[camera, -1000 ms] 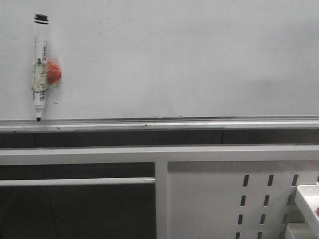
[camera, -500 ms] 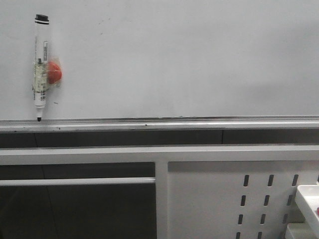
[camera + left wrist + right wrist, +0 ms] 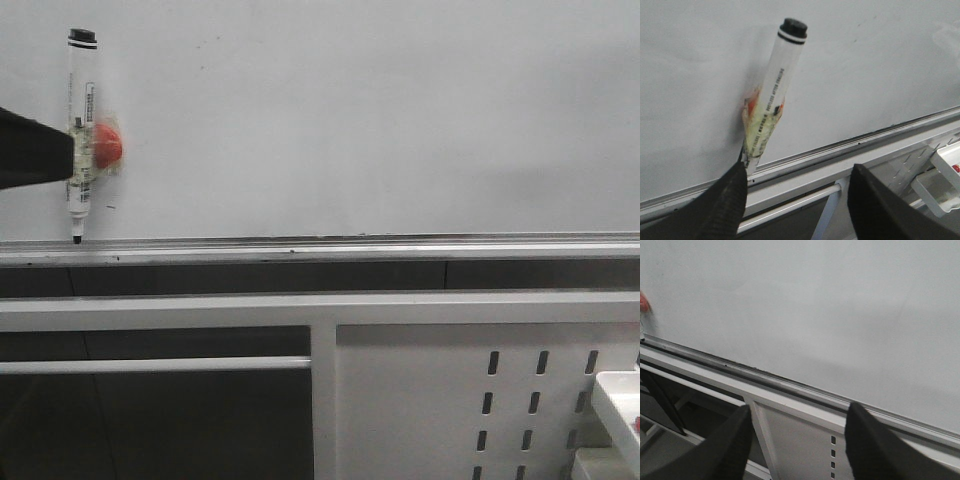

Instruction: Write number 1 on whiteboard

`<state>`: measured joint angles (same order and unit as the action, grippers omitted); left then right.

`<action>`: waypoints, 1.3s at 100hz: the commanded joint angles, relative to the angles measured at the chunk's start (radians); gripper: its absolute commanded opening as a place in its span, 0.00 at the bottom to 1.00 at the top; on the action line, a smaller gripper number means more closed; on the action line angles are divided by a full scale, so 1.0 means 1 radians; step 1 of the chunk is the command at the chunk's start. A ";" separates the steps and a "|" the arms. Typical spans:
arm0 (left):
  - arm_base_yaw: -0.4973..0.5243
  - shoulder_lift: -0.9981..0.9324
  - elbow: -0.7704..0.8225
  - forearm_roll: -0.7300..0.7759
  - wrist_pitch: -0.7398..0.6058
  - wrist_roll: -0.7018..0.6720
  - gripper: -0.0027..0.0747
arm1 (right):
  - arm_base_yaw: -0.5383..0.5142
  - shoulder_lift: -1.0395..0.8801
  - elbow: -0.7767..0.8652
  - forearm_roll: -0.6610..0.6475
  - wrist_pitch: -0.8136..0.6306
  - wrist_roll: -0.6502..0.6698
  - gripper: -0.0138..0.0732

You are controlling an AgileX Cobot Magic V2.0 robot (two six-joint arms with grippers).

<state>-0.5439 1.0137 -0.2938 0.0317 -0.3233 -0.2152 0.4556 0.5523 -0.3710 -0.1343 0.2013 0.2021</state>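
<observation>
The whiteboard (image 3: 350, 120) fills the upper front view, with a silver rail (image 3: 350, 245) along its lower edge. No number 1 stroke shows on it. A white marker (image 3: 80, 130) with a black cap hangs nearly upright at the far left, tip down, beside a red magnet (image 3: 108, 143). My left gripper (image 3: 40, 150) reaches in from the left edge, level with the marker's middle. In the left wrist view it (image 3: 799, 170) is open and empty, and the marker (image 3: 772, 95) stands just beyond one finger. My right gripper (image 3: 798, 410) is open and empty, facing the board (image 3: 815, 300) and rail.
Below the rail is a white frame with a white metal panel with slotted holes (image 3: 450, 400). A white tray (image 3: 620, 405) stands at the lower right. A tiny dark speck (image 3: 110, 207) sits on the board near the marker's tip.
My left gripper has come into the front view from the left edge and now sits beside the marker. The marker and board have not moved.
</observation>
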 commanded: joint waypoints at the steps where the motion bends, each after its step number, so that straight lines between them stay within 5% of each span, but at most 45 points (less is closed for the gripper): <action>1: -0.005 0.061 -0.030 -0.025 -0.135 -0.002 0.56 | -0.001 0.009 -0.037 -0.010 -0.083 -0.009 0.59; 21: -0.005 0.133 -0.030 -0.058 -0.201 0.004 0.56 | -0.001 0.009 -0.037 -0.010 -0.083 -0.009 0.59; 50: -0.005 0.142 -0.030 -0.149 -0.242 0.183 0.56 | -0.001 0.009 -0.037 -0.010 -0.083 -0.009 0.59; 130: -0.005 0.334 -0.147 -0.163 -0.302 0.183 0.50 | -0.001 0.013 -0.037 -0.008 -0.083 -0.009 0.59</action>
<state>-0.5439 1.3544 -0.3982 -0.1154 -0.5416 -0.0351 0.4556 0.5569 -0.3710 -0.1343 0.2013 0.2021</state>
